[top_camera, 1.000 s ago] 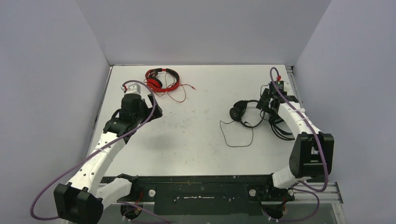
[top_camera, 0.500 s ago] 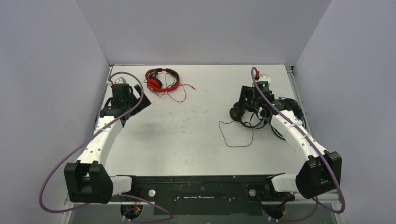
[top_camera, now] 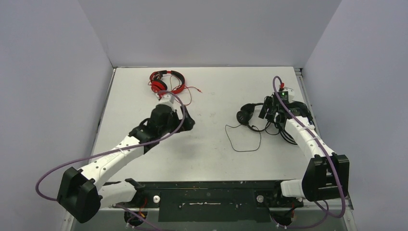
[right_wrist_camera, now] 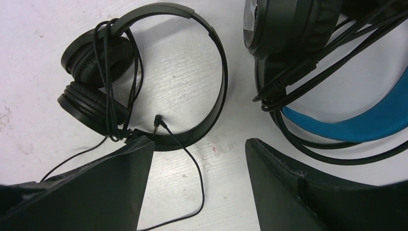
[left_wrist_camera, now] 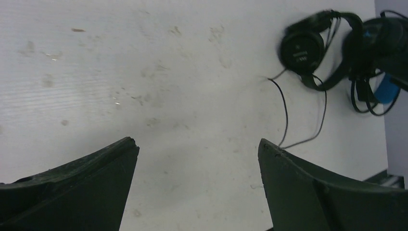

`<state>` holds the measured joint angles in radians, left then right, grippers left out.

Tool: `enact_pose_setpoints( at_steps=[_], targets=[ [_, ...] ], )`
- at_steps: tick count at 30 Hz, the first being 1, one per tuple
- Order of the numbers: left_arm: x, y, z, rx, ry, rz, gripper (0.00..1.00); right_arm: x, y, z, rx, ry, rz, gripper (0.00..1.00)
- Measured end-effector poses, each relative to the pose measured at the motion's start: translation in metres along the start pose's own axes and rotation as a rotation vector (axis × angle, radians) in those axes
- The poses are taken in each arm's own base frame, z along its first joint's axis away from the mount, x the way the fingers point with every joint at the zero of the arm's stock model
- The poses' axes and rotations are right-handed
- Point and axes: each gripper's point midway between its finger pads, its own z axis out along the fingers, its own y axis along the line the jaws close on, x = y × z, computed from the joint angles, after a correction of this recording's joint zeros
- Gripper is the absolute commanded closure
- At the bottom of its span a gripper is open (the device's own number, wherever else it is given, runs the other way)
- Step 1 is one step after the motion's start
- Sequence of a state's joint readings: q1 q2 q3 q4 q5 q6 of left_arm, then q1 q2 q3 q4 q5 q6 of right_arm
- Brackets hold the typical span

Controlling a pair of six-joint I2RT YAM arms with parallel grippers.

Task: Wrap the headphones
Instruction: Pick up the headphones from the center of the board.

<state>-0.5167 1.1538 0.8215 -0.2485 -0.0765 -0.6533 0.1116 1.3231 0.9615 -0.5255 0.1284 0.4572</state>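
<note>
1. Nearest the arms' bases, the left pincer (left_wrist_camera: 197, 144) hangs wide open and empty over bare desk (top_camera: 207, 154), well to the left of the black headphones (top_camera: 246, 114).
2. The black set's loose cord (top_camera: 245, 139) trails in a slack loop on the near side of its earcups. A few turns are already wound round the cups, and the plug (right_wrist_camera: 156, 118) lies inside the hoop of the headband.
3. The right pincer (right_wrist_camera: 198, 142) hovers just above the black headphones' band. Its jaws are apart and grip nothing, with the cord running close by one fingertip.
4. The blue-banded headphones (right_wrist_camera: 365, 122) lie just to the right of the black set, their own cables bunched close to it. Whether the two sets touch cannot be told.
5. Far off to the left and beyond the black set, the red headphones (top_camera: 166, 82) rest near the back of the desk, their red cord partly strewn beside them.
6. The likely risk is that a closing pincer catches the blue set's cables along with the black cord and tangles the two. The thin cord could also slip from the broad fingers. A pull on it may drag the light headphones across the desk rather than tighten the turns.
</note>
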Motion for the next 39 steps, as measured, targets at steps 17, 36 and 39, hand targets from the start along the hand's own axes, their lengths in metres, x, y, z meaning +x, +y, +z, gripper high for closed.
enact_pose_setpoints(
  at_steps=[17, 36, 39],
  targets=[
    [0.137, -0.114, 0.028, 0.282, 0.135, 0.174, 0.16, 0.01, -0.008, 0.054, 0.072, 0.043, 0.094, 0.44],
    [0.177, -0.172, 0.072, 0.365, 0.153, 0.198, 0.34, 0.042, -0.016, 0.089, 0.115, 0.09, 0.108, 0.52],
    [0.184, -0.168, 0.08, 0.343, 0.159, 0.199, 0.38, 0.042, -0.016, 0.09, 0.113, 0.084, 0.11, 0.59]
  ],
)
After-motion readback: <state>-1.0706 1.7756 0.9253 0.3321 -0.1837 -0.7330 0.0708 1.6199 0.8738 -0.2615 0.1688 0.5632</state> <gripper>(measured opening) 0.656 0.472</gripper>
